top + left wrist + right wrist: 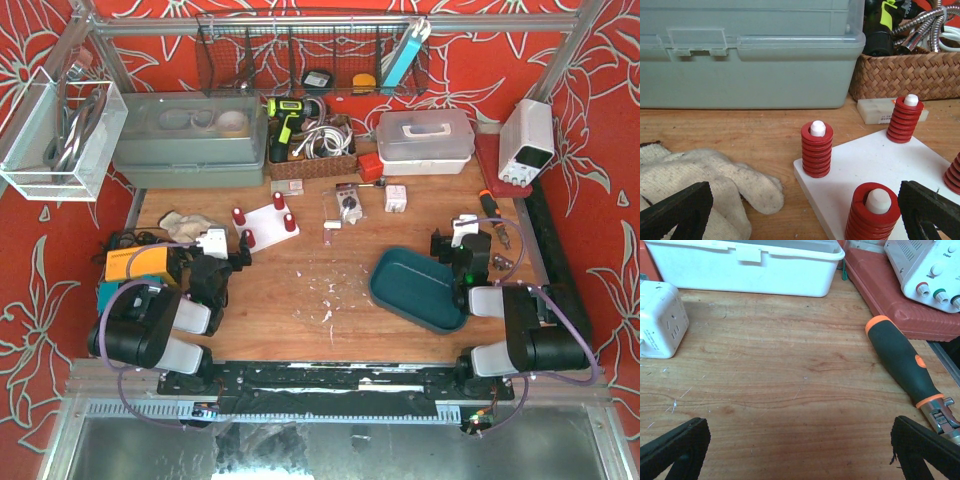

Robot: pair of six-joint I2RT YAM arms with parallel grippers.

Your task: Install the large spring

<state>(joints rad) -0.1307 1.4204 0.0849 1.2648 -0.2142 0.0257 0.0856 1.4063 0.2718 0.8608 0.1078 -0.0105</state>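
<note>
A white plate (865, 165) (266, 221) left of centre carries several red springs on white pegs; all look alike in size. In the left wrist view one spring (817, 150) stands at the plate's near-left corner, another (905, 120) further back, and a third (874, 212) closest, between the fingers. My left gripper (802, 220) (238, 258) is open just in front of the plate, its right fingertip (930, 212) beside that closest spring. My right gripper (800, 455) (452, 240) is open over bare wood on the right, holding nothing.
A cloth glove (705, 185) lies left of the plate, a grey lidded box (745, 55) and a wicker basket (905, 75) behind it. A teal tray (415, 290) lies near the right arm. On the right lie an orange-black tool handle (902, 362), a white box (745, 265) and a socket cube (660, 317).
</note>
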